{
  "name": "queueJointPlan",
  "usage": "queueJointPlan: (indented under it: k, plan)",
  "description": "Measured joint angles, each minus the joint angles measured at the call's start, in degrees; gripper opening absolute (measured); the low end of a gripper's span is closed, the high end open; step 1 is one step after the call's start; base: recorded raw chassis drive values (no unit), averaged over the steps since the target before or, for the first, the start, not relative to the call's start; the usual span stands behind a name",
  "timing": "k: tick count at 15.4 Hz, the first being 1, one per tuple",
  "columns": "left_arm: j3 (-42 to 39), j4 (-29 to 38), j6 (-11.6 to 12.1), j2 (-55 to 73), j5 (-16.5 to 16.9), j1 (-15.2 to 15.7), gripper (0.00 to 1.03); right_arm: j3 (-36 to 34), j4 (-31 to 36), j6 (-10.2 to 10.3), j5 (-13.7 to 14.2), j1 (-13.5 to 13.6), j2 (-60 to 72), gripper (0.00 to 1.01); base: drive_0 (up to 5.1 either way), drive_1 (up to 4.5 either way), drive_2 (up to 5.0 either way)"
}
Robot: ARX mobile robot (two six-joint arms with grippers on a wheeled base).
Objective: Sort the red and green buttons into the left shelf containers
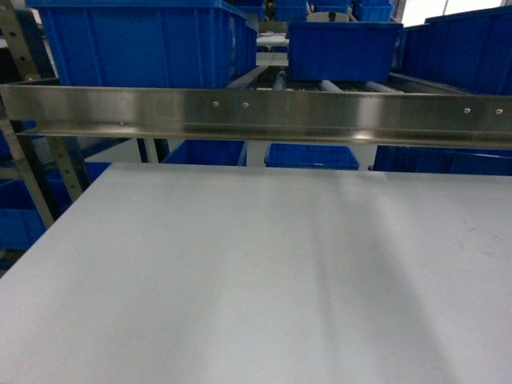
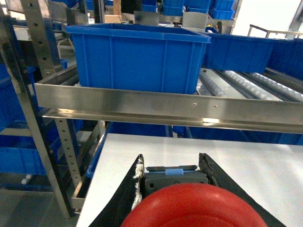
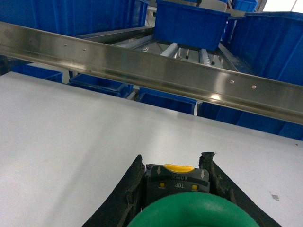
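Red button (image 2: pixel 191 208) clamped in left gripper (image 2: pixel 173 172); green button (image 3: pixel 189 210) clamped in right gripper (image 3: pixel 173 168), both over bench (image 1: pixel 256 272).

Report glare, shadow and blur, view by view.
Head: ceiling light glints off the steel rail; a soft dark band crosses the white table. Left wrist: the red button looms close, slightly blurred. Right wrist: the green button likewise; glare spot on the rail.
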Motion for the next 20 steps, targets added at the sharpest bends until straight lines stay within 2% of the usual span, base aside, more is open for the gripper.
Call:
queueJointPlan:
  k: [11, 20]
  plan:
    - [0.0, 0.1, 0.0, 0.0, 0.1, 0.0, 0.27, 0.0, 0.0, 0.0, 0.0, 0.0, 0.0, 0.29, 0.0, 0.00, 0.0]
    - [0.0, 0.0, 0.0, 0.0, 0.0, 0.0, 0.27, 0.0, -0.2, 0.0, 0.0, 0.0, 0.0, 0.29, -5.0, 2.50, 2.5]
